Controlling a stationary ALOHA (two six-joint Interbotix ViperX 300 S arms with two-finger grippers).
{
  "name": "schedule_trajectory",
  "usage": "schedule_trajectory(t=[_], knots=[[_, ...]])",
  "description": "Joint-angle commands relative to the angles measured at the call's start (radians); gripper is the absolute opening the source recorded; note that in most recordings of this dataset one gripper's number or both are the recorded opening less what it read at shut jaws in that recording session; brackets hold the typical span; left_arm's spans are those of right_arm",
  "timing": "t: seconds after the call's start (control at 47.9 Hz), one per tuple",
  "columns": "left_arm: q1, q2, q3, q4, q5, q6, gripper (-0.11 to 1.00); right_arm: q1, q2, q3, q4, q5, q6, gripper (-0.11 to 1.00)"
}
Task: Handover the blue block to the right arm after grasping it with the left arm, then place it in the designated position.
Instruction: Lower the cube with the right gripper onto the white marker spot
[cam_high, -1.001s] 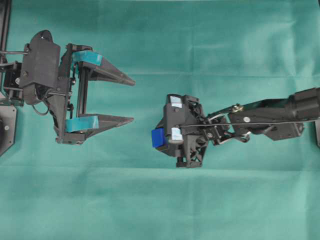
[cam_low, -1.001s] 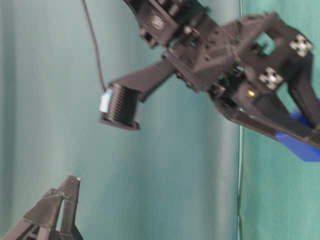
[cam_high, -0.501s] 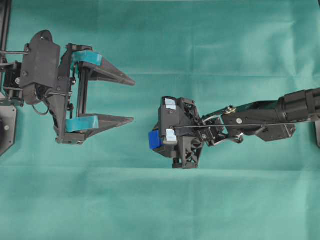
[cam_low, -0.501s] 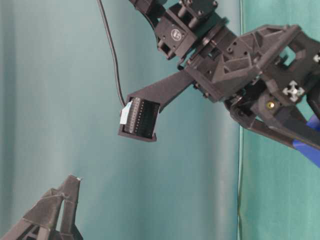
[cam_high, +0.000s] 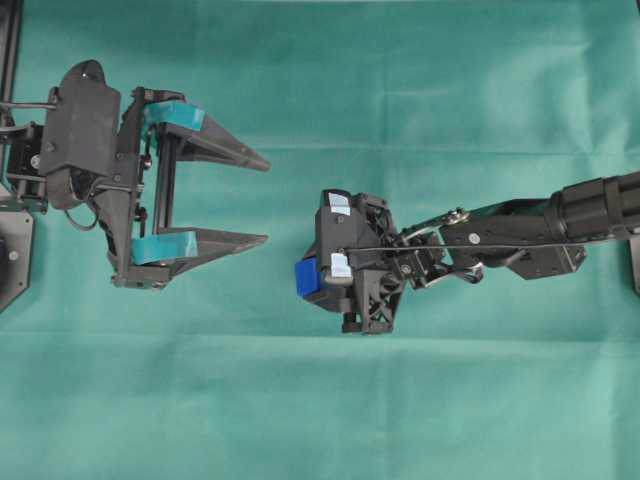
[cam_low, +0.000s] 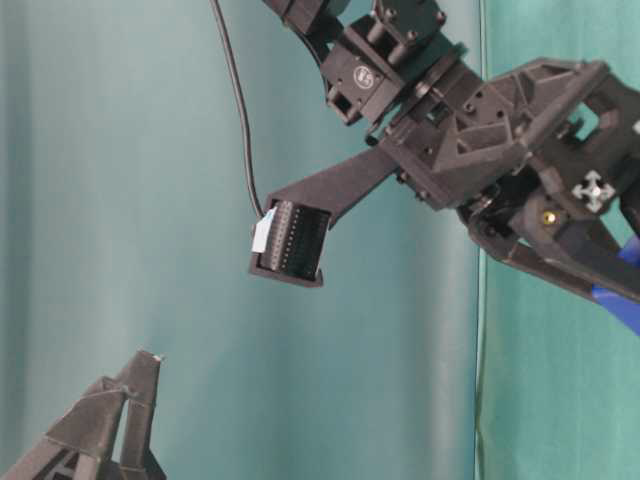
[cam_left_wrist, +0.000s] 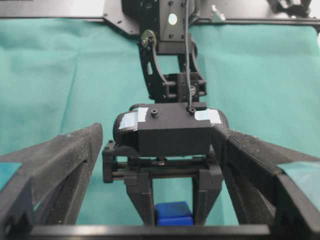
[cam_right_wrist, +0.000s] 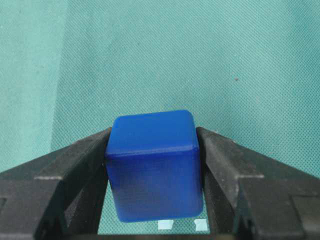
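The blue block (cam_right_wrist: 154, 165) is a small bright cube clamped between the black fingers of my right gripper (cam_right_wrist: 154, 145). Seen from overhead, the right gripper (cam_high: 310, 278) points down over the middle of the cloth, and the block (cam_high: 306, 277) shows at its left side. Under the block, two tiny white marks of the designated position (cam_right_wrist: 165, 224) show on the cloth. My left gripper (cam_high: 266, 201), with teal bands, stands open at the left, apart from the block, with nothing between its fingers. From the left wrist, the block (cam_left_wrist: 173, 213) is low between the right arm's fingers.
Green cloth (cam_high: 420, 400) covers the whole table, with a faint fold line (cam_high: 450, 150) across it. A black frame (cam_high: 10, 60) runs along the left edge. The right arm's cable (cam_low: 235, 110) hangs by its wrist camera.
The right gripper has shifted a little to the left with the blue block still in it. The left arm has not moved.
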Motion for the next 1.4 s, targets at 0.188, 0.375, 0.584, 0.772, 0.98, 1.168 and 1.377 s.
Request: schedule_trajectory(t=[0.188, 0.375, 0.584, 0.772, 0.98, 1.168, 1.377], knots=[[0.003, -0.012, -0.023, 0.002, -0.005, 0.002, 0.99, -0.005, -0.018, -0.012, 0.003, -0.009, 0.000, 0.53], [0.003, -0.012, -0.023, 0.003, -0.005, 0.000, 0.99, -0.006, -0.018, -0.012, 0.003, -0.005, 0.000, 0.53], [0.003, -0.012, -0.023, 0.003, -0.005, 0.000, 0.99, -0.008, -0.017, -0.015, 0.011, -0.002, 0.002, 0.63], [0.003, -0.012, -0.023, 0.003, -0.005, 0.000, 0.99, -0.009, -0.017, -0.015, 0.017, 0.003, 0.002, 0.88], [0.003, -0.012, -0.023, 0.003, -0.005, 0.002, 0.99, -0.009, -0.018, -0.015, 0.018, 0.012, 0.002, 0.82], [0.003, -0.012, -0.023, 0.003, -0.005, 0.002, 0.99, -0.009, -0.055, -0.012, 0.018, 0.044, 0.000, 0.82], [0.003, -0.012, -0.023, 0.003, -0.005, 0.003, 0.99, -0.009, -0.163, -0.002, 0.005, 0.155, -0.008, 0.82]])
